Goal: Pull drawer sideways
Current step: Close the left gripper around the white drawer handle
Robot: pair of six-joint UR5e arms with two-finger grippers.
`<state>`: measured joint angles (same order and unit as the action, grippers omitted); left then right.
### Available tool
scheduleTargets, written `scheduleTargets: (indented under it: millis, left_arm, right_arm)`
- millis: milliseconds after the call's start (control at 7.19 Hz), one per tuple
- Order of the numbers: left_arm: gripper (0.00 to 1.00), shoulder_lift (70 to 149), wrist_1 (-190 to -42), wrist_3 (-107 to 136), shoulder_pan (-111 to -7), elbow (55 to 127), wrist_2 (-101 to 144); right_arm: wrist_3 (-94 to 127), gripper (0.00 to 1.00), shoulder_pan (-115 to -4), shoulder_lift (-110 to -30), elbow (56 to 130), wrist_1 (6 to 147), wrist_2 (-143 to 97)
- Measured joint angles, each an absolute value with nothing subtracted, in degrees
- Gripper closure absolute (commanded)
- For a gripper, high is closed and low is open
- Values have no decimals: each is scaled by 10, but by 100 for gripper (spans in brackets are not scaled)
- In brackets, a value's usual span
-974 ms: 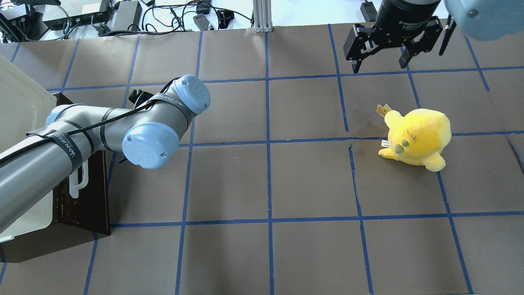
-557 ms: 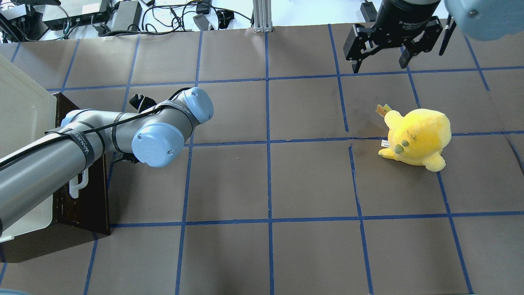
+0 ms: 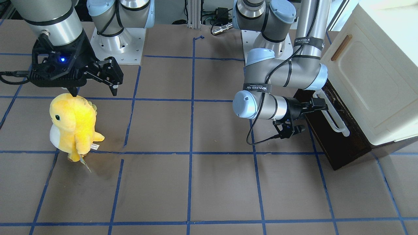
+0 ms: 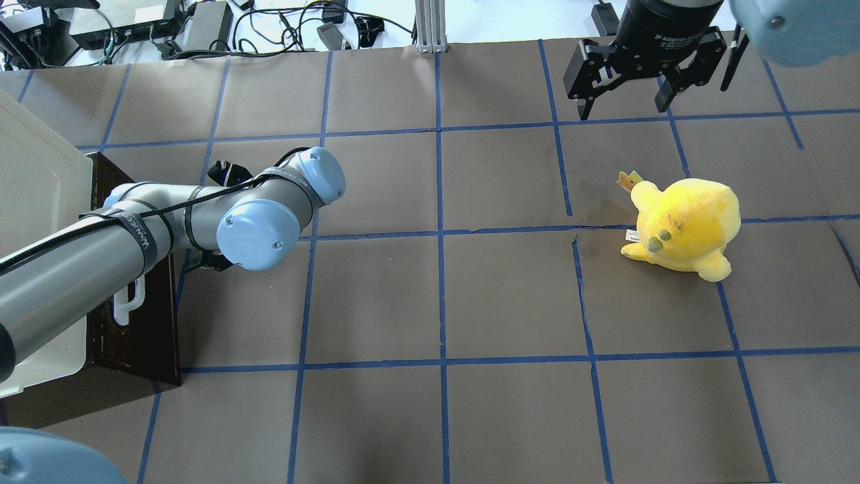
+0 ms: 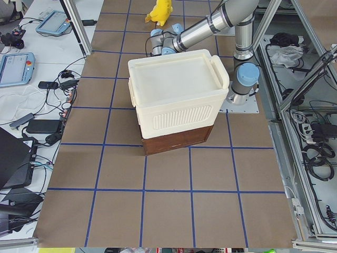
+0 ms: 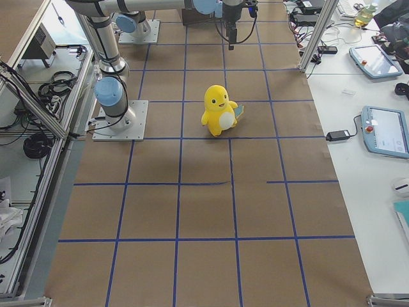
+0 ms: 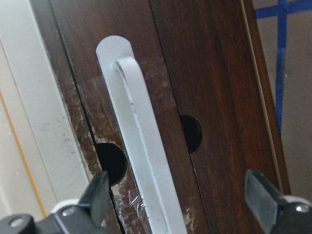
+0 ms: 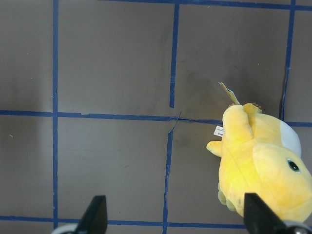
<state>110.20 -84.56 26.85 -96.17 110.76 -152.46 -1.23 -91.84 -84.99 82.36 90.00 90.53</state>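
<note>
Left tool sits wide apart around the white handle of the drawer, off-centre. Close like that and it might slip off mid-pull.

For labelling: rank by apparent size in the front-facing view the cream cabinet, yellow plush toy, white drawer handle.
Largest: cream cabinet, though cropped.
Then yellow plush toy.
Smallest: white drawer handle, partly hidden.

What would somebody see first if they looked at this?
The bright yellow plush toy stands out on the brown table, on the robot's right side, near the open right pincer. Next comes the left pincer, open on either side of the white handle of the dark drawer under the cream cabinet.
</note>
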Motion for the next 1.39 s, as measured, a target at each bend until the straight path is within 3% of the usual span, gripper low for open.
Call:
scheduleTargets:
  millis: [835,974,1391]
  left_arm:
    - [0,1101,-883,320,-945,1125,-1546]
    - [15,1101,-883,318,-944,1125,-1548]
    - [17,1100,-883,315,-935,1126,-1566]
  right_arm:
    - [-12,0,-918,-850,824,900,905]
    - [-12,0,-918,-850,824,900,905]
    - [-13,0,-918,-850,824,900,905]
